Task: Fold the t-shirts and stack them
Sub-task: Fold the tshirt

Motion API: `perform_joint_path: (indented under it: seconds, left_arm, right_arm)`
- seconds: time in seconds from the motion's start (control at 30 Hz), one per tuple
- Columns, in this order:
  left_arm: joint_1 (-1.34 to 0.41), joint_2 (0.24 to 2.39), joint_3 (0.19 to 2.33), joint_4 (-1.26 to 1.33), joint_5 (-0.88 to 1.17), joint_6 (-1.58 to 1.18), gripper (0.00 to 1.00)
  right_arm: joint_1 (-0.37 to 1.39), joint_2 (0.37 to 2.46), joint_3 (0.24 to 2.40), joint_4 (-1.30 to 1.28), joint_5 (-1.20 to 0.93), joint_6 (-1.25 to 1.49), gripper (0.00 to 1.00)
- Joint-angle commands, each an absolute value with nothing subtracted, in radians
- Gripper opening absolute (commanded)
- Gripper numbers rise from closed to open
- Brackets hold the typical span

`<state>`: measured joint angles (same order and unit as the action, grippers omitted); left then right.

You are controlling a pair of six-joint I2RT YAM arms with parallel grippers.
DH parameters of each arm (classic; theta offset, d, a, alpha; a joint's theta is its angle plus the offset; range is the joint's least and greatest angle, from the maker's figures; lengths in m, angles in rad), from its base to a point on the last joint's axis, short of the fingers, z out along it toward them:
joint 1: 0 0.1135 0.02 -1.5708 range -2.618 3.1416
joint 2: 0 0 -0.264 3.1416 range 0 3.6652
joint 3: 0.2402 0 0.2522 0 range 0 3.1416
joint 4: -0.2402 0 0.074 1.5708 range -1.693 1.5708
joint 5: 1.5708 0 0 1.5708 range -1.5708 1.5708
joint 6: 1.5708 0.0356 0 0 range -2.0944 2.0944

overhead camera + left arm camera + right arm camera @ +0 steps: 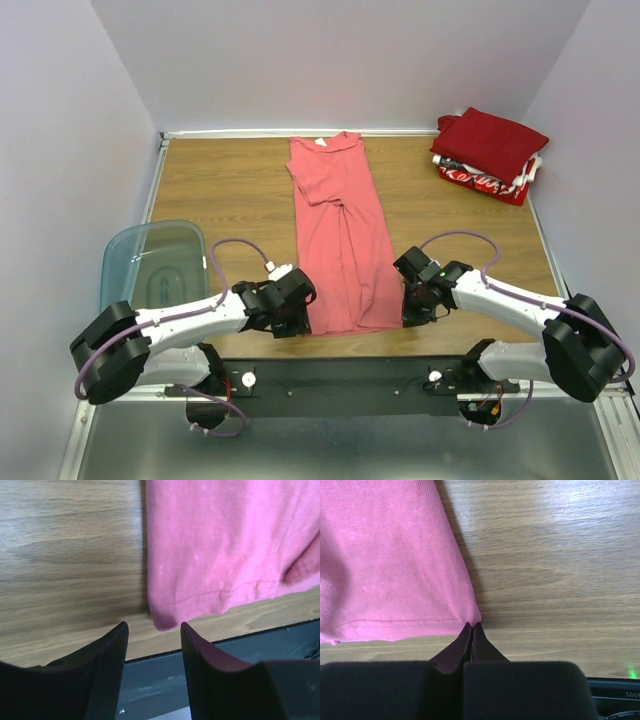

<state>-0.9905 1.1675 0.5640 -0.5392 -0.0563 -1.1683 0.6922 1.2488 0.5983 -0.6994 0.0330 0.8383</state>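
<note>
Top external view first: where do we find the pink shirt point(340, 235)?

We see it laid lengthwise down the middle of the counter point(220, 190), folded narrow, with its neck at the far end and its hem toward the arms.

And the other shirts?

A dark red shirt point(492, 140) lies folded on top of a red shirt with white print point(483, 182) in the far right corner, well apart from the pink one. A blue-grey bin point(150, 262) sits at the counter's left edge.

What do we make of the left hand point(153, 626)?

In the left wrist view its fingers stand apart, and the left corner of the hem lies just ahead of the gap. It holds nothing.

And the right hand point(472, 626)?

In the right wrist view its fingers are pressed together, their tips touching the right corner of the hem. We cannot tell whether any cloth is caught between them.
</note>
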Motion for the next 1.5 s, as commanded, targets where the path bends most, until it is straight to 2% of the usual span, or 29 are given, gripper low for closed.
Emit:
perform_joint_path:
  seconds: [0.0,0.2,0.3,0.37,0.47,0.63,0.67,1.13,1.47]
  left_arm:
    - [-0.996,1.201,0.552,-0.505,-0.077,-1.172,0.51]
    - [-0.996,1.232,0.537,-0.486,-0.075,-1.172,0.46]
    - [-0.996,1.23,0.525,-0.463,-0.075,-1.169,0.39]
    - [-0.996,1.242,0.522,-0.448,-0.066,-1.161,0.31]
    - [-0.997,1.258,0.515,-0.445,-0.052,-1.157,0.25]
    - [-1.0,1.233,0.488,-0.442,-0.037,-1.155,0.02]
    - [-1.002,1.226,0.486,-0.443,-0.034,-1.154,0.0]
    - [-1.118,1.094,0.482,-0.456,0.1,-1.186,0.0]
    - [-1.144,0.926,0.529,-0.499,0.008,-1.312,0.0]
  right_arm:
    - [0.692,1.239,0.586,-0.704,0.008,0.853,0.01]
    - [0.69,1.235,0.588,-0.706,0.006,0.854,0.01]
    - [0.692,1.236,0.589,-0.706,0.006,0.853,0.0]
    - [0.692,1.241,0.592,-0.706,0.006,0.85,0.01]
    - [0.692,1.239,0.6,-0.706,0.006,0.85,0.01]
    - [0.69,1.223,0.623,-0.718,0.006,0.841,0.0]
    - [0.69,1.218,0.633,-0.73,0.006,0.841,0.01]
    - [0.692,1.124,0.719,-0.972,-0.081,0.864,0.01]
    - [0.692,1.078,0.807,-1.029,-0.028,0.907,0.01]
